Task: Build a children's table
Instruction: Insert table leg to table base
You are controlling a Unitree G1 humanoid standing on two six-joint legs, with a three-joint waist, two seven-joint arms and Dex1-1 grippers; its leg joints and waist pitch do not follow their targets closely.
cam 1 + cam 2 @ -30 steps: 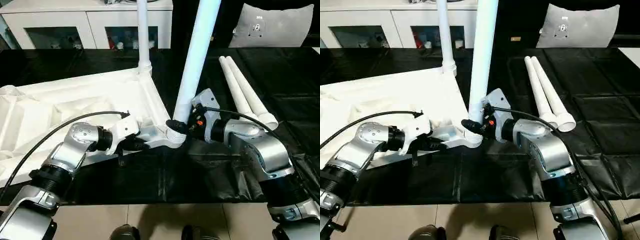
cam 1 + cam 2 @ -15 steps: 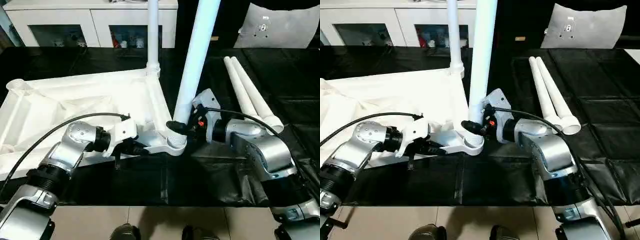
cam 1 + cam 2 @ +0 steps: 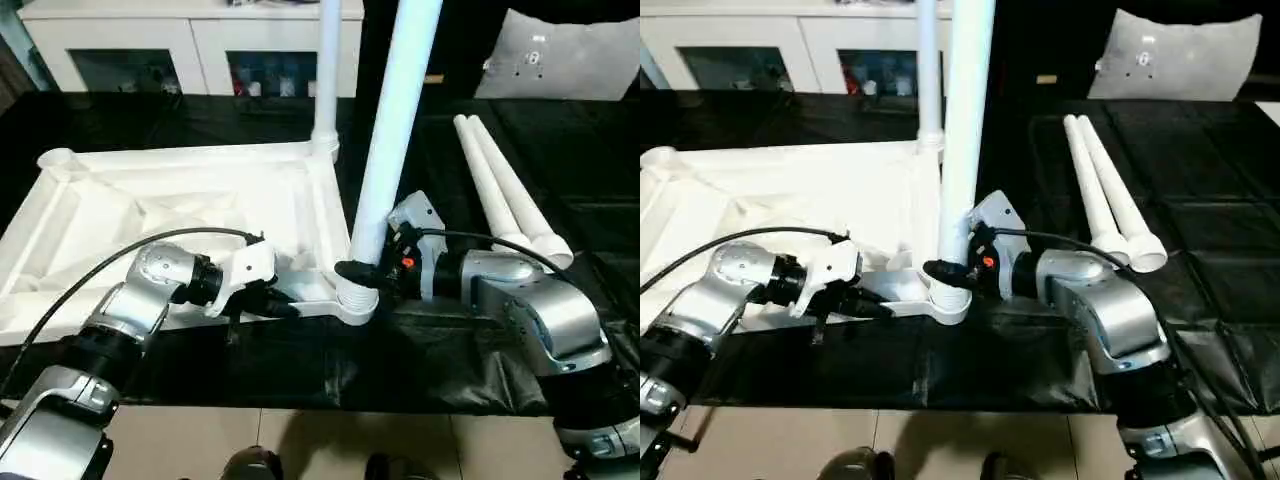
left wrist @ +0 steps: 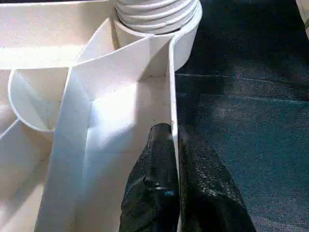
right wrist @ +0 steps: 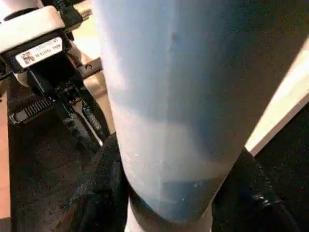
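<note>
On the black mat [image 3: 300, 360] the white tabletop [image 3: 150, 210] lies underside up. One leg [image 3: 327, 70] stands in the far corner socket. Right gripper [image 3: 362, 272] clasps a second leg [image 3: 395, 120] just above its ribbed foot, fingers either side of the tube, leg tilted slightly and seated in the near corner socket [image 3: 355, 300]. Left gripper [image 4: 174, 159] is pinched closed on the tabletop's near rim [image 4: 170, 87], one finger on each side. Two spare legs [image 3: 505, 195] lie side by side on the mat to the right, well apart from the tabletop.
</note>
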